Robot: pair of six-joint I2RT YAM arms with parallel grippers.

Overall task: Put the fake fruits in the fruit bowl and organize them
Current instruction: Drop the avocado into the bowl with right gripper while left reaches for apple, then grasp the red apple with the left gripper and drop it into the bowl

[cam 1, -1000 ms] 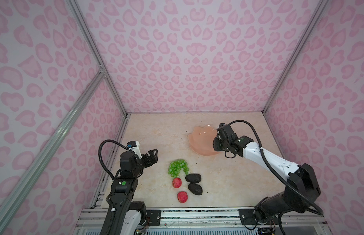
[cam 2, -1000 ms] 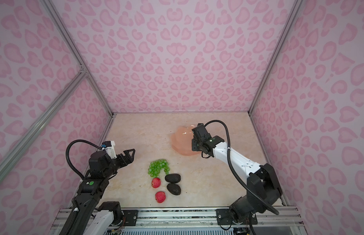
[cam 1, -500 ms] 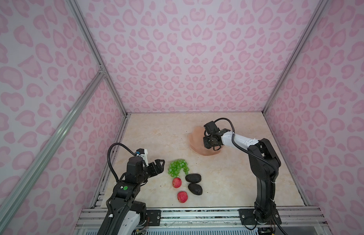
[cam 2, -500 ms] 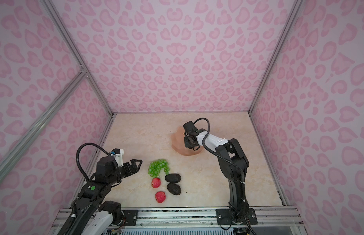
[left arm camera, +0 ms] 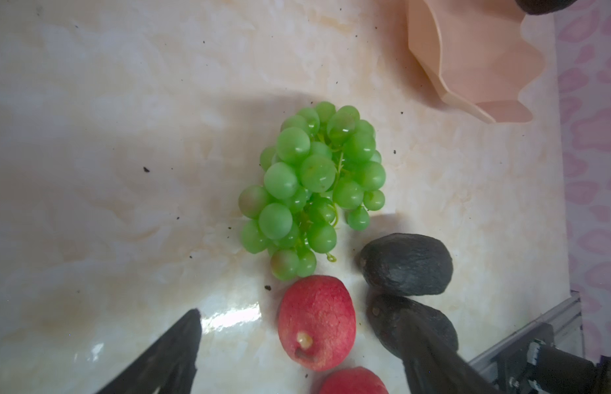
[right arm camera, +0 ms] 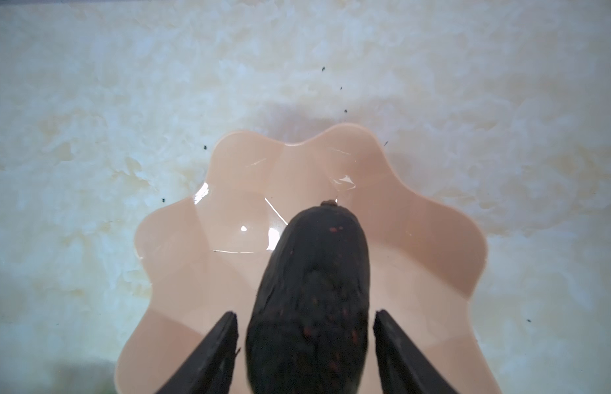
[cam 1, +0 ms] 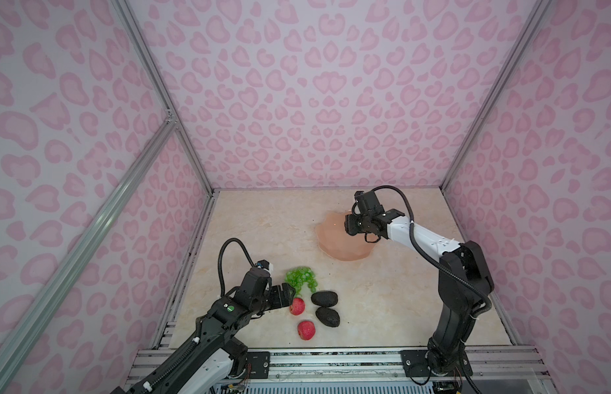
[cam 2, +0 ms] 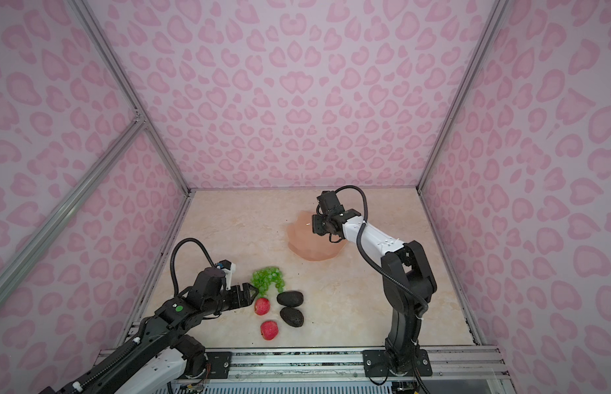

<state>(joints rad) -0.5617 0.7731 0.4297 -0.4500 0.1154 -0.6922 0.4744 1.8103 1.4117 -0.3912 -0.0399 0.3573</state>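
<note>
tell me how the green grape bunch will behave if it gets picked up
The grape bunch is many round grapes on thin stems, so it will probably flop and sag. Its glossy skins look slippery, so a pinch on one grape may slide off. Lying lumpy on the table, it seems unlikely to roll.

Soft even light; glare on fruit bowl (right arm camera: 242,228)

The dark bumpy avocado (right arm camera: 309,300) sits between the right gripper's (right arm camera: 305,327) fingers (right arm camera: 215,348), touching neither, over the pink wavy plastic bowl (right arm camera: 433,245). A round red apple (left arm camera: 316,322) lies between the left gripper's (left arm camera: 304,314) fingers (left arm camera: 174,351), with the bunch of green plastic grapes (left arm camera: 310,191) just past them.
</note>
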